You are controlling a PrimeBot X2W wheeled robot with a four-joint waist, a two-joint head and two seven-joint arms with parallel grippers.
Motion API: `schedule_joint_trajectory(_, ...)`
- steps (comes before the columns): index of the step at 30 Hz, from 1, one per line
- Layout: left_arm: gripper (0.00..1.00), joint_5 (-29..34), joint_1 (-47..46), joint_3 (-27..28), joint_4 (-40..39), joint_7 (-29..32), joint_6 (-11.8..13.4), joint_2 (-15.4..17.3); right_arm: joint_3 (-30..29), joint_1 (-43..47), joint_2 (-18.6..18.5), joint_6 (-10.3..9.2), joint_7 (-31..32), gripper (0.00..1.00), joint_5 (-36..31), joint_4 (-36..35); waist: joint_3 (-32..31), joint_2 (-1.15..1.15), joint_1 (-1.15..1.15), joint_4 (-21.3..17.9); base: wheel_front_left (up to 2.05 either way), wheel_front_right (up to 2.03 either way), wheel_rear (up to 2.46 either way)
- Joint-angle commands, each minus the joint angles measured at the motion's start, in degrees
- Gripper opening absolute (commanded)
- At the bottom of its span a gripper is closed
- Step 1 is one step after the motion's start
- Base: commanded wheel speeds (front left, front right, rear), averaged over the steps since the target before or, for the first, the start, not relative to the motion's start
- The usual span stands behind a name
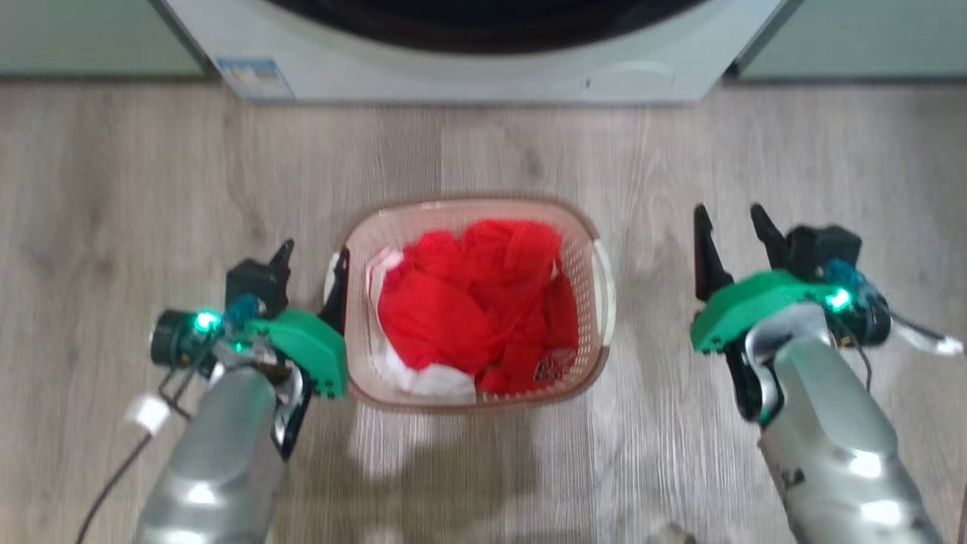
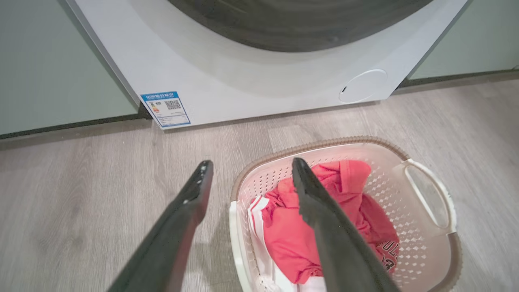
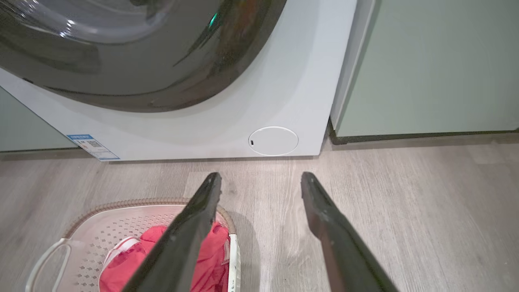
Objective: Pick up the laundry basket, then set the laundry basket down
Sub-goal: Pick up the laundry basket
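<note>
The laundry basket [image 1: 583, 287] stands on the floor in the middle of the head view, cream with a brown rim, holding red clothes [image 1: 476, 302] and a white garment [image 1: 438, 381]. My left gripper [image 1: 313, 255] is open at the basket's left side. In the left wrist view its gripper [image 2: 252, 163] has one finger outside the basket's wall [image 2: 389, 190] and the other over the inside. My right gripper [image 1: 729, 213] is open and stands apart to the right of the basket's white handle [image 1: 604, 287]. The right wrist view has the open gripper [image 3: 260, 176] over bare floor and the basket [image 3: 101, 227] at lower left.
A white front-loading washing machine [image 1: 468, 68] stands just beyond the basket, with its dark round door [image 3: 121, 52] and a blue label [image 2: 165, 108]. Pale green cabinet fronts [image 3: 425, 65] flank it. Grey wood floor [image 1: 113, 211] spreads on both sides.
</note>
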Motion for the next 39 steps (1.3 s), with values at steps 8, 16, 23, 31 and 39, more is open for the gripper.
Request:
schedule_joint_trajectory(8, 1.00, 0.4, -11.8, -1.3, 10.8, -0.3, -1.2, 1.9, 5.2, -9.3, -0.3, 0.35, 0.0, 1.00, 2.9, 8.8, 12.1, 0.00, -0.01, 1.9, 0.00, 0.00, 0.00)
schedule_joint_trajectory(16, 1.00, -1.7, -17.4, -6.7, 21.3, -0.3, -1.5, 0.9, 10.3, -14.1, -0.3, 0.35, 3.9, 1.00, 9.7, 15.8, 16.2, 0.00, -0.01, 2.5, 0.00, 0.00, 0.00)
schedule_joint_trajectory(23, 1.00, -5.2, -20.7, -12.0, 26.3, 0.3, -1.5, 0.1, 12.7, -16.9, -0.3, 0.35, 6.5, 1.00, 14.2, 20.5, 18.6, 0.00, -0.01, 3.1, 0.00, 0.00, 0.00)
schedule_joint_trajectory(31, 1.00, -10.5, -23.4, -18.2, 28.4, 2.6, -1.5, -0.2, 17.3, -19.6, -0.3, 0.35, 8.5, 1.00, 20.3, 23.7, 21.3, 0.00, -0.01, 3.2, 0.00, 0.00, 0.00)
schedule_joint_trajectory(39, 1.00, -15.4, -25.3, -24.5, 28.4, 5.5, -1.5, 0.5, 22.0, -22.2, -0.3, 0.35, 8.8, 1.00, 24.6, 26.2, 23.7, 0.00, -0.01, 3.1, 0.00, 0.00, 0.00)
